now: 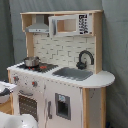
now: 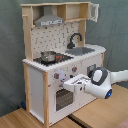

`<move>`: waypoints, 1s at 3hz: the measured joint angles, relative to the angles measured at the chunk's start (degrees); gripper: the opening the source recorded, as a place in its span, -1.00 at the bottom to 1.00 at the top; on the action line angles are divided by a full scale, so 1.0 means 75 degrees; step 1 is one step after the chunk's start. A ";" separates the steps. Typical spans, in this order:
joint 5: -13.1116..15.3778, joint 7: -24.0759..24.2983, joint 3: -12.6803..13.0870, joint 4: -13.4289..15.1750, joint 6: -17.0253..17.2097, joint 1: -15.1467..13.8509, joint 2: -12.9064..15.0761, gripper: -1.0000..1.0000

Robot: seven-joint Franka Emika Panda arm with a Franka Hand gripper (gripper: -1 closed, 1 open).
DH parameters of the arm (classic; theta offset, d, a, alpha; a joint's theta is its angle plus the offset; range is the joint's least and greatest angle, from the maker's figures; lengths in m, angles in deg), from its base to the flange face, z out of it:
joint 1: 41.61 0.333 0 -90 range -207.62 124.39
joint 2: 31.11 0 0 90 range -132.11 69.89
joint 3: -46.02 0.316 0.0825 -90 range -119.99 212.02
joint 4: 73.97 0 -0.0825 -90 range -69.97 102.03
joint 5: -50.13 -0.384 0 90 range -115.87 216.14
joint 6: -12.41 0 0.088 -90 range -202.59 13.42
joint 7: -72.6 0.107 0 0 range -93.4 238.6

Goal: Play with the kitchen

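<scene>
Claw: in the second exterior view the claw (image 2: 71,84) sits at the end of the white arm (image 2: 112,77) that reaches in from the second exterior view's right; whether its fingers are parted or closed cannot be told. In the first exterior view only a white part of it shows at the left edge, level with the oven.
Claw to kitchen: it is held a little way out in front of the kitchen (image 2: 60,65), just below the knobs (image 2: 57,76) and over the top of the oven door (image 2: 62,99); the two do not touch.
Kitchen: white and light wood, upright on a wooden bench (image 2: 95,112) before a grey backdrop.
Stovetop: a small metal pot (image 2: 48,56) stands on it, above the claw.
Sink: beside the stovetop, with the black faucet (image 2: 75,39) behind it.
Upper part: grey hood (image 2: 49,20) over the stove, a shelf at the same height next to it.
Oven door: appears shut in the first exterior view.
</scene>
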 joint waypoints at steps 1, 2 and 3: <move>0.0000 -0.0723 -0.0183 0.0177 0.0053 0.0090 0.0000 1.00; -0.0001 -0.0716 -0.0304 0.0913 0.0053 0.0449 0.0001 1.00; -0.0002 -0.0710 -0.0667 0.1484 0.0049 0.0892 0.0002 1.00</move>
